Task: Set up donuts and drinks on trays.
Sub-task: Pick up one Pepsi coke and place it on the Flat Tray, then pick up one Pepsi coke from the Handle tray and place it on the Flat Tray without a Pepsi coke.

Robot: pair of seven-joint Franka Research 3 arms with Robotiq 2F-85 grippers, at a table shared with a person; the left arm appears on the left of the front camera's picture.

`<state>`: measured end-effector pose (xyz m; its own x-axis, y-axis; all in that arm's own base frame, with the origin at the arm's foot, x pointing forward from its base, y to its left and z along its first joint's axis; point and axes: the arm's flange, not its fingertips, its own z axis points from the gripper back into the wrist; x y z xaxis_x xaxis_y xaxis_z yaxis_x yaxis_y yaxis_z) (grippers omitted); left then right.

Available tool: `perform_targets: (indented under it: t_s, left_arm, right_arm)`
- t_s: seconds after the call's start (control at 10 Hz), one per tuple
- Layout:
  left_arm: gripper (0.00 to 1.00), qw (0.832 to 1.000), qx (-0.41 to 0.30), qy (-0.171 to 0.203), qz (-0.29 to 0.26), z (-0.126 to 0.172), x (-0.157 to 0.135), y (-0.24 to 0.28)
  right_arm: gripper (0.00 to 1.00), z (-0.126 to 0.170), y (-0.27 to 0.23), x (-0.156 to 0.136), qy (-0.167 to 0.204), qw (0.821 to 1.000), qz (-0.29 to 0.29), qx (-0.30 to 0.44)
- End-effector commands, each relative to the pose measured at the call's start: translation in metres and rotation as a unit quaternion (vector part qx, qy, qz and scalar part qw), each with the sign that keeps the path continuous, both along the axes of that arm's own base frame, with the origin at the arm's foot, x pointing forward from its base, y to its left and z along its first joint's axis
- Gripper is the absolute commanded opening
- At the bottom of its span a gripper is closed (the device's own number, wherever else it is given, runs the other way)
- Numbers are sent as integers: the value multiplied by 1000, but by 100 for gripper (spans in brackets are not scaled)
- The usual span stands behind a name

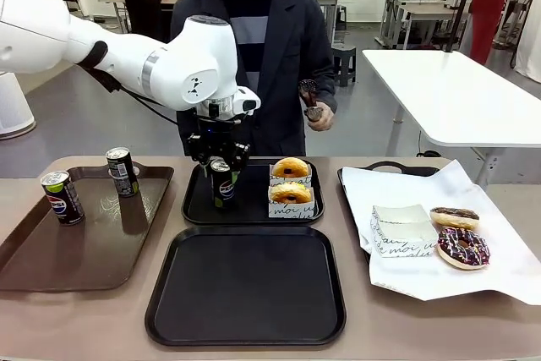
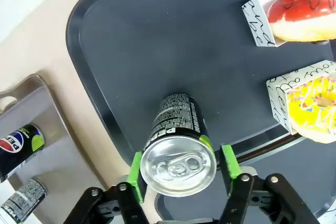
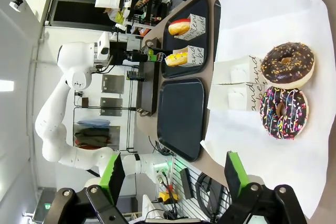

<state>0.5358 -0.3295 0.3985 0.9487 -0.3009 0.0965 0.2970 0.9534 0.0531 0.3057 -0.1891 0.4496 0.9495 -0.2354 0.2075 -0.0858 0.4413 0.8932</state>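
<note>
Two pincers: left pincer (image 2: 182, 165), wide open, straddles the upright Pepsi can (image 2: 176, 124) on the tray (image 2: 131, 40) at frame centre; right pincer (image 3: 174, 170) gapes wide, empty.

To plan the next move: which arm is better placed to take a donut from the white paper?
Right: the right pincer, open, faces the chocolate donuts; the left pincer straddles a Pepsi can on the far tray.
</note>
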Motion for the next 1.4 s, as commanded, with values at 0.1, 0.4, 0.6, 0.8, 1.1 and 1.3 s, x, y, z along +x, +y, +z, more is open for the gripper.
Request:
perform_targets:
  t_s: [0.1, 0.4, 0.6, 0.8, 1.1, 1.3]
  left_arm:
    - [100, 999, -27, -19, -6, 25, -16, 4]
    - [100, 998, -40, -52, -17, 77, -61, 22]
    - [100, 995, -57, -68, -35, 97, -105, 46]
    - [100, 995, -62, -63, -53, 97, -141, 72]
    - [100, 998, -36, -45, 8, 82, -146, 93]
    - [100, 998, -37, -46, -19, 85, -151, 89]
  right_arm:
    - [100, 1, 0, 3, -15, 1000, 0, 9]
    - [100, 1, 0, 3, -15, 1000, 0, 9]
    - [100, 1, 0, 3, -15, 1000, 0, 9]
    - [100, 1, 0, 3, -15, 1000, 0, 9]
    - [100, 1, 0, 3, -15, 1000, 0, 9]
    - [100, 1, 0, 3, -15, 1000, 0, 9]
